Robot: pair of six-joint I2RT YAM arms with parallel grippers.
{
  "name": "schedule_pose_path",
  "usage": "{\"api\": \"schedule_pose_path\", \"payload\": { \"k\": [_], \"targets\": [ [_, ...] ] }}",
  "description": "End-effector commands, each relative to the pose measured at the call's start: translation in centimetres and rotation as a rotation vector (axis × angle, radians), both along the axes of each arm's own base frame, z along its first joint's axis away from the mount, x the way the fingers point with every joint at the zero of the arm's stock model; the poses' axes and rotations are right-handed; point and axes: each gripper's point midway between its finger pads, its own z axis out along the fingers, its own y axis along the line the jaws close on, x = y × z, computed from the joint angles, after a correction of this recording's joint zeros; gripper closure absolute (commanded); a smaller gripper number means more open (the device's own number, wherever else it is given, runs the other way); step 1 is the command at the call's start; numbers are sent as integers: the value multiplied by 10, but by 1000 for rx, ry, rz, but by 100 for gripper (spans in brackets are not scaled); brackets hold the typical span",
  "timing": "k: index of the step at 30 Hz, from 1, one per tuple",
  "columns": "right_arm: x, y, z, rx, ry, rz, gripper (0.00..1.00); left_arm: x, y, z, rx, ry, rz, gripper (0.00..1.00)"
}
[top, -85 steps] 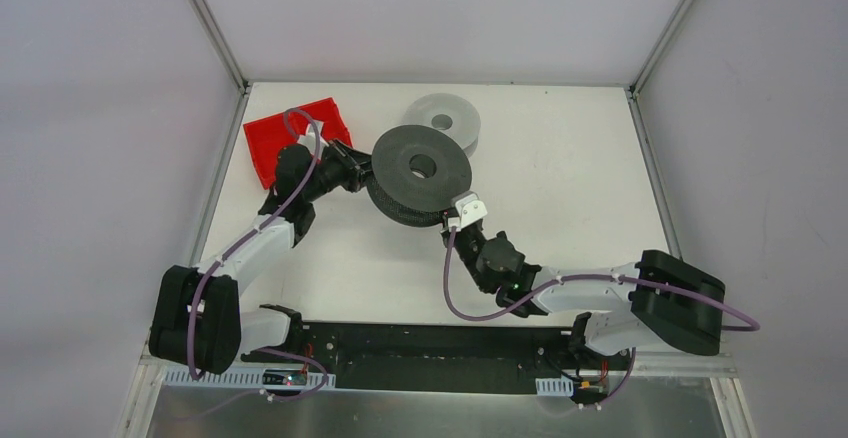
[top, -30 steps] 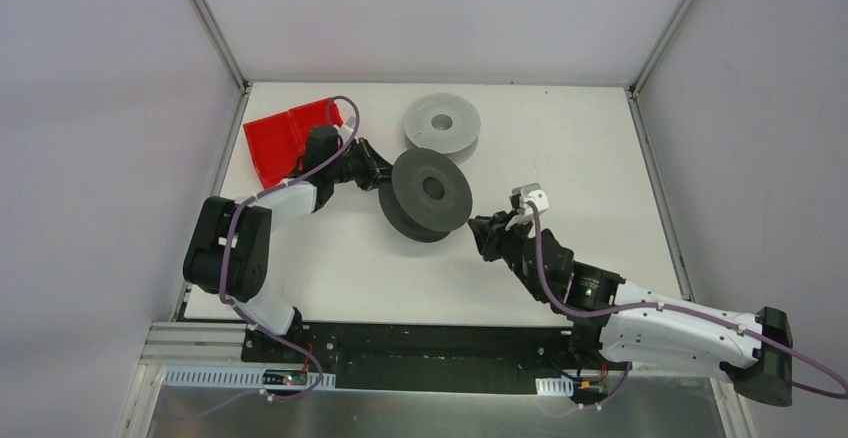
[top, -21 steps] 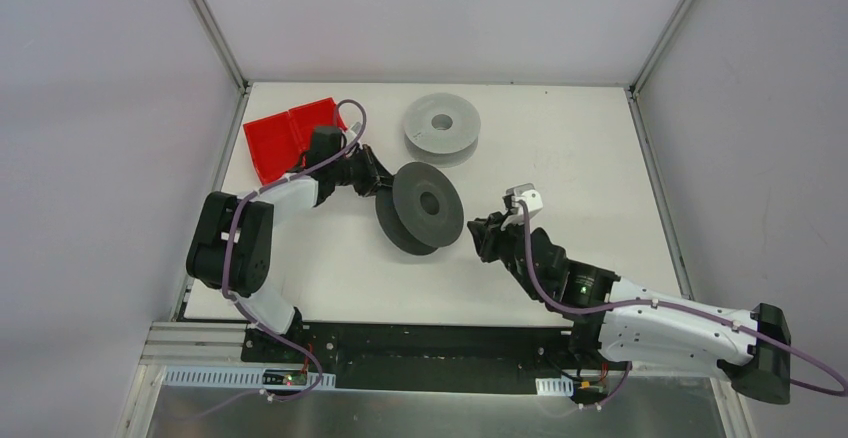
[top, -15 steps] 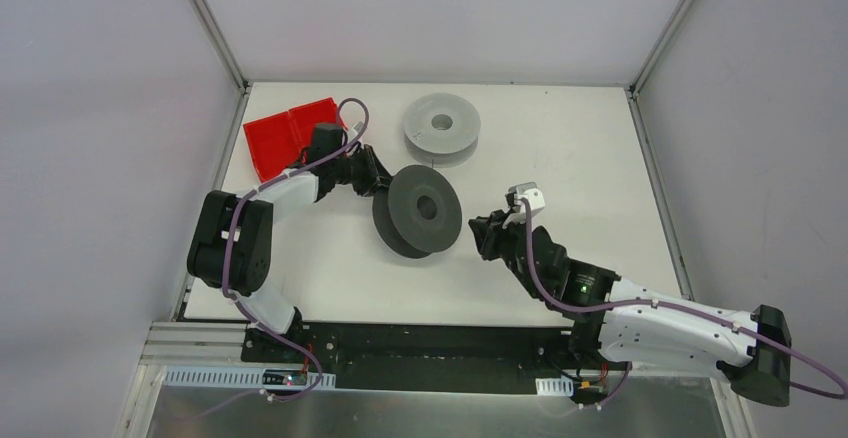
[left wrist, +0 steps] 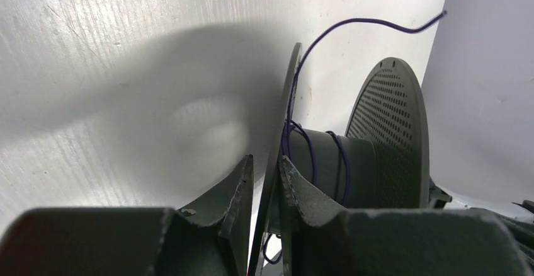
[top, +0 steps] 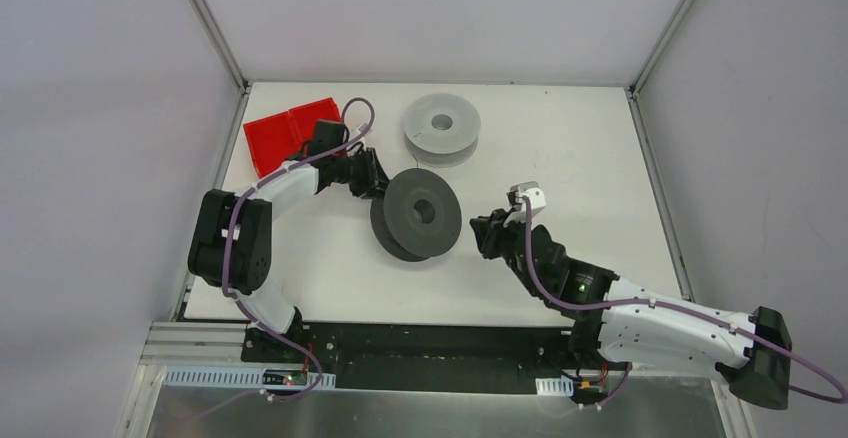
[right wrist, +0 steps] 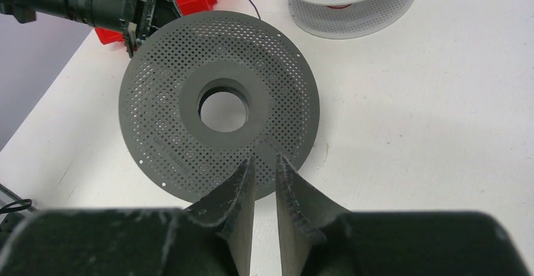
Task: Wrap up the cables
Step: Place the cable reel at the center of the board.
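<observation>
Your left pincer point(left wrist: 266, 160) straddles the thin rim of the dark spool point(left wrist: 384, 137). Its jaws are slightly apart with a sliver of gap on one side, so it reads as a loose guide, not a clamp. Right pincer point(right wrist: 264, 161) is narrowly parted, holds nothing and hovers just off the spool's near edge. Cable point(left wrist: 339, 162): a few loose turns on the hub, tail free past the rim. I'd call it late, with little winding left. Pale spool point(top: 441, 123) lies flat behind; can't tell if it carries cable.
</observation>
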Motion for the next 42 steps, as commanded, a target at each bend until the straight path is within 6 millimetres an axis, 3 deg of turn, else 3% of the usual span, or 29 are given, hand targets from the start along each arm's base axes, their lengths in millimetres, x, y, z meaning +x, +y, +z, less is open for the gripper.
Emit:
{"api": "schedule_pose_path", "payload": {
  "k": [1, 8, 12, 18, 30, 42],
  "targets": [
    [13, 6, 5, 32, -18, 14, 79, 1, 3, 11, 54, -65, -68, 81],
    [60, -4, 3, 72, 79, -8, 79, 1, 9, 4, 115, -64, -110, 76],
    [59, 15, -7, 118, 121, 70, 78, 1, 10, 2, 123, -62, -119, 75],
    [61, 35, -24, 175, 254, 207, 65, 4, 16, -1, 174, -61, -140, 74],
    [70, 32, -44, 191, 333, 179, 59, 11, 35, -10, 268, -41, -117, 69],
    [71, 28, -44, 200, 331, 169, 60, 20, 50, -17, 333, -11, -100, 69]
  ]
}}
